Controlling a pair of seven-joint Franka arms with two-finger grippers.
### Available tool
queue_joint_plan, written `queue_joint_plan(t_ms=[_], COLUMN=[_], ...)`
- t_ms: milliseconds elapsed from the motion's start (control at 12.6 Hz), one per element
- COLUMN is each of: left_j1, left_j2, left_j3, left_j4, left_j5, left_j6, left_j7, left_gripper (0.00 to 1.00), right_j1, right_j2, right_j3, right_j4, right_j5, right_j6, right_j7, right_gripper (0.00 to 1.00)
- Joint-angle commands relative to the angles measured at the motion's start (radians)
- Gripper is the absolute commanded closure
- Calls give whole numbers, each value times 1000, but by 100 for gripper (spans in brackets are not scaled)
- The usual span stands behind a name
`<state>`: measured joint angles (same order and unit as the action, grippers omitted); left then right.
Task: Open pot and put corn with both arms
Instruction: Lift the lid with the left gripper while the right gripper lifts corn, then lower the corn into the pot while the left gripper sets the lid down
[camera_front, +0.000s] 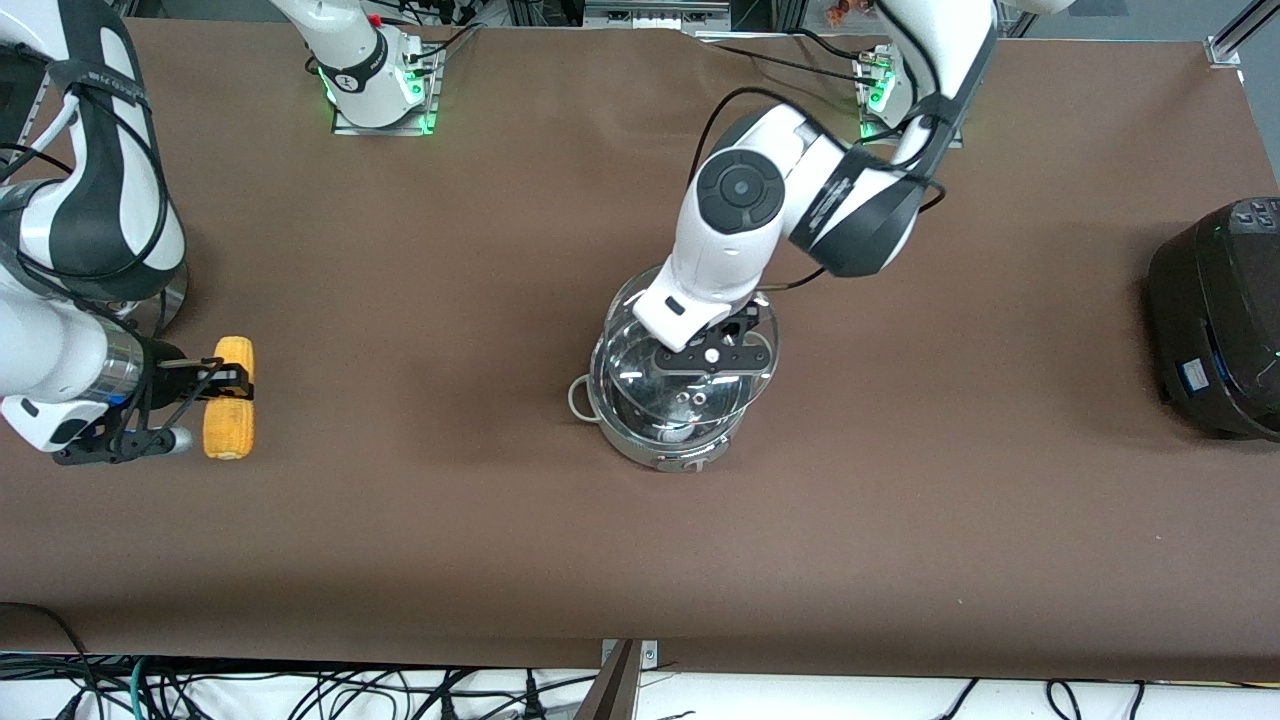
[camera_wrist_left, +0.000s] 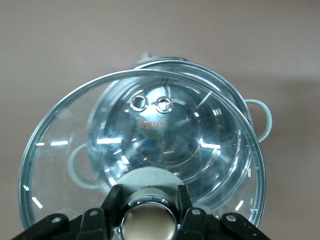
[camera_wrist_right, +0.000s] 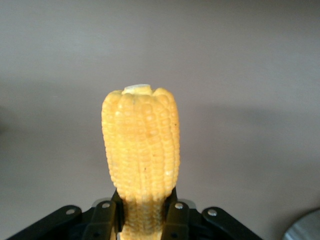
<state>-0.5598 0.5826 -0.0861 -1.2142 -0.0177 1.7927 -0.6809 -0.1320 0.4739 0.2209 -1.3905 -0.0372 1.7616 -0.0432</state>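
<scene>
Over the pot (camera_front: 668, 420), the left gripper (camera_front: 712, 357) has its two fingers closed around the tan knob (camera_wrist_left: 149, 222) of the glass lid (camera_wrist_left: 50, 150), and the lid hangs lifted and tilted, shifted off the pot's rim toward the robots' bases, so part of the steel bowl shows bare beneath it. At the right arm's end of the table, the right gripper (camera_front: 232, 381) pinches the corn (camera_front: 229, 398) about midway along the cob, a finger on either side. The cob is lifted well clear of the table. Its long axis runs from the bases toward the front camera, crosswise to the line that joins it to the pot. That line is what the next move turns on: the pot stands well apart from the corn, toward the left arm's end, about as near to the front camera. The right arm alone holds the cob, so I judge the carry is its job while the left arm keeps the lid clear of the opening
</scene>
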Motion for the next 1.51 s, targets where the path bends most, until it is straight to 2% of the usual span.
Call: queue_joint_plan(t_ms=[0, 159, 397, 636, 874, 1113, 1272, 1430], left_j1=[76, 103, 248, 392, 441, 471, 524, 531], left_j2=[-78, -104, -167, -185, -227, -230, -221, -222], left_j3=[-9, -1, -6, -9, -7, -3, -6, -7], left_j4=[-11, -19, -30, -33, -123, -162, -264, -371], left_j5=[-7, -5, -11, -19, -18, -2, -11, -1], left_j6=[-117, -144, -286, -331, -328, -329, -271, -156], left_j7=[56, 197, 505, 810, 963, 992, 998, 1000], left_gripper=[86, 86, 84, 84, 85, 89, 88, 88], right_j1=[0, 31, 175, 294, 376, 454, 582, 678], right_j2=[-23, -12, 46, 107, 155, 231, 317, 385], right_j3=[136, 234, 239, 236, 230, 226, 154, 74], right_j4=[7, 50, 122, 160, 165, 197, 281, 338], right_j5=[5, -1, -1, -3, -6, -10, -36, -35], right_j6=[-31, -19, 65, 163, 263, 349, 396, 424], right_j7=[170, 306, 472, 600, 681, 715, 823, 849], right_gripper=[73, 73, 73, 73, 74, 74, 75, 75])
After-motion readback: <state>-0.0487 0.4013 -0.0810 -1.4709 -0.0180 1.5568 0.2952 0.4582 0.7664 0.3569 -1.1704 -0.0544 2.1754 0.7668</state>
